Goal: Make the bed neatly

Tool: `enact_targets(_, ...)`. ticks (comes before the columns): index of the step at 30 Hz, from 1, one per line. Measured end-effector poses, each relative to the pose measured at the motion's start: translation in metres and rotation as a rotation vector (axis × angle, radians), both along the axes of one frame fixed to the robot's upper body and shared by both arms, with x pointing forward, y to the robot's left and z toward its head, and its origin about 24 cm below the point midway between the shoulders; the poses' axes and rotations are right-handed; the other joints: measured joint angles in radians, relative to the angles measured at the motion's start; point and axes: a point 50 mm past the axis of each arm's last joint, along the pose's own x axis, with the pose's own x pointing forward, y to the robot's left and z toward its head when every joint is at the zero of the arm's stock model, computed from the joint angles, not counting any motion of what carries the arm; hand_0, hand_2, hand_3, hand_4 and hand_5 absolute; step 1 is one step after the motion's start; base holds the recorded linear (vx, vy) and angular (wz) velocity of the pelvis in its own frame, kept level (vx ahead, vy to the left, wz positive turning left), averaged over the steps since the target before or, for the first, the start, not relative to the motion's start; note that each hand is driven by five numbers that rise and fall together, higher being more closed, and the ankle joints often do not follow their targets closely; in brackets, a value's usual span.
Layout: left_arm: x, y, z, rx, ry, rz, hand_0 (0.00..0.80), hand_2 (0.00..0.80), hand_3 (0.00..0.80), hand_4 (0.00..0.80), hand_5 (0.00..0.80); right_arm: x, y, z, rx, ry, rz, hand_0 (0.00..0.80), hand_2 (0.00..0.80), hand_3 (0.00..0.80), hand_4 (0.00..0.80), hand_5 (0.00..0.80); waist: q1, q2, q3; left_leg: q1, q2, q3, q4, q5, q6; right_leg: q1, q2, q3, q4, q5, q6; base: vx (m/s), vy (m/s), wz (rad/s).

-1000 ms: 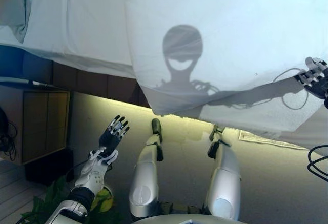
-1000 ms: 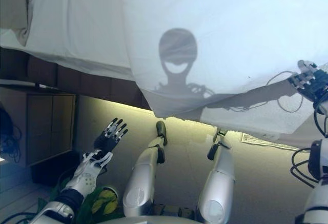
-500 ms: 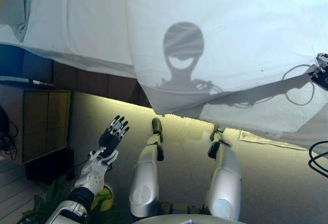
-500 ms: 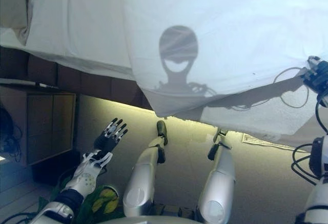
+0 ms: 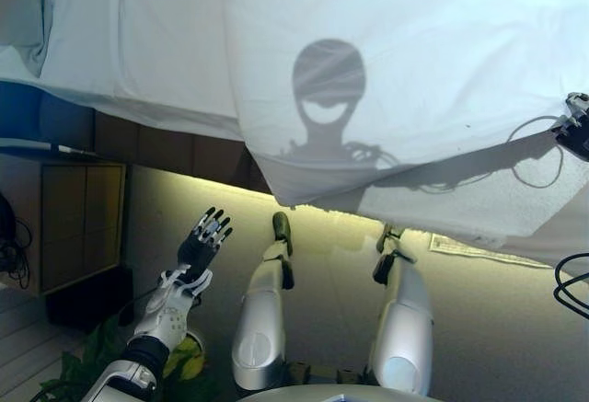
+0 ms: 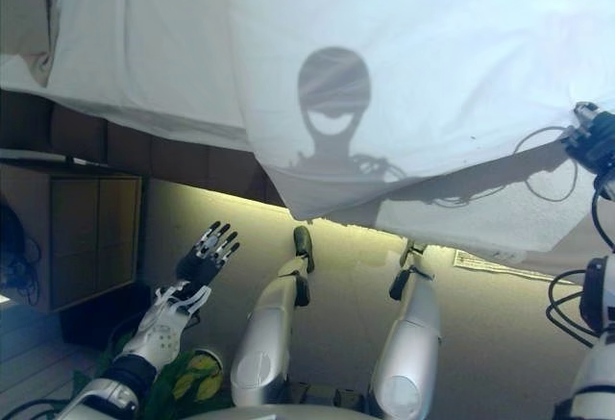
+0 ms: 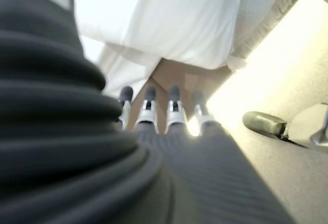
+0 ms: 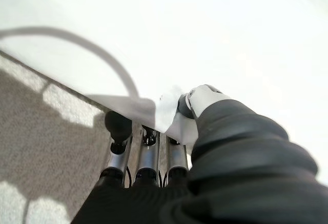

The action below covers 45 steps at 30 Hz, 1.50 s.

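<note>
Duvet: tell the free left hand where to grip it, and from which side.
Grip the duvet's hanging corner, the lowest free point over the bed's side. Come from below, since the left hand hangs open under it. The right hand already pinches the edge.

1 bed (image 5: 138, 135), 1 white sheet (image 5: 414, 52), 1 wooden cabinet (image 5: 78, 223), 1 plant (image 5: 83, 365), 2 robot hands: left robot hand (image 5: 204, 241), right robot hand (image 6: 588, 141).
</note>
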Motion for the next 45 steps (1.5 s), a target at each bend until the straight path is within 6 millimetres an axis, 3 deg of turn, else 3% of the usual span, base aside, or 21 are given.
enact_targets(12,0.012,-0.005,0.013,0.003,-0.046,-0.041,0.000,0.000,0.000,0.000,0.000,0.010,0.028,-0.034,-0.008,0.041,0.175,0.800,0.800,0.800,0.800,0.800,-0.007,-0.009,0.002,0.192,0.020,0.031,-0.103,0.021,0.001,0.211,0.047,-0.007,-0.172,0.069,0.009,-0.031,0.017,-0.08)
enact_targets(21,0.014,-0.006,0.009,0.046,0.020,-0.068,0.000,0.000,0.000,0.000,0.000,0.019,0.051,-0.055,0.023,0.070,0.261,0.800,0.800,0.800,0.800,0.800,-0.028,-0.072,-0.015,0.327,0.025,0.059,-0.184,0.033,-0.011,0.381,0.082,-0.027,-0.343,0.134,0.022,0.007,0.010,-0.05)
enact_targets(29,0.024,-0.014,0.011,0.030,0.081,-0.125,0.000,0.000,0.000,0.000,0.000,0.027,0.069,-0.065,0.037,0.107,0.301,0.800,0.800,0.800,0.800,0.800,-0.027,-0.115,-0.056,0.400,0.034,0.083,-0.217,0.033,-0.012,0.453,0.100,-0.032,-0.388,0.140,0.025,0.025,-0.027,-0.03)
enact_targets(34,0.030,-0.036,0.010,-0.019,0.162,-0.252,0.000,0.000,0.000,0.000,0.000,0.031,0.082,-0.078,0.033,0.178,0.310,0.800,0.800,0.800,0.800,0.800,-0.026,-0.136,-0.107,0.403,0.039,0.081,-0.218,0.033,-0.013,0.465,0.108,-0.033,-0.404,0.145,0.021,-0.029,-0.039,0.01)
enact_targets(39,0.018,-0.064,-0.006,-0.084,0.332,-0.424,0.000,0.000,0.000,0.000,0.000,0.034,0.094,-0.088,0.028,0.231,0.308,0.800,0.800,0.800,0.800,0.800,-0.028,-0.145,-0.129,0.397,0.038,0.082,-0.218,0.036,-0.017,0.465,0.110,-0.033,-0.419,0.155,0.018,-0.058,-0.042,-0.01)
enact_targets(45,0.000,-0.081,-0.022,-0.221,0.515,-0.498,0.000,0.000,0.000,0.000,0.000,0.039,0.111,-0.098,0.059,0.245,0.333,0.800,0.800,0.800,0.800,0.800,-0.032,-0.156,-0.135,0.395,0.053,0.084,-0.230,0.039,-0.022,0.457,0.130,-0.029,-0.430,0.161,0.011,-0.033,-0.080,-0.05)
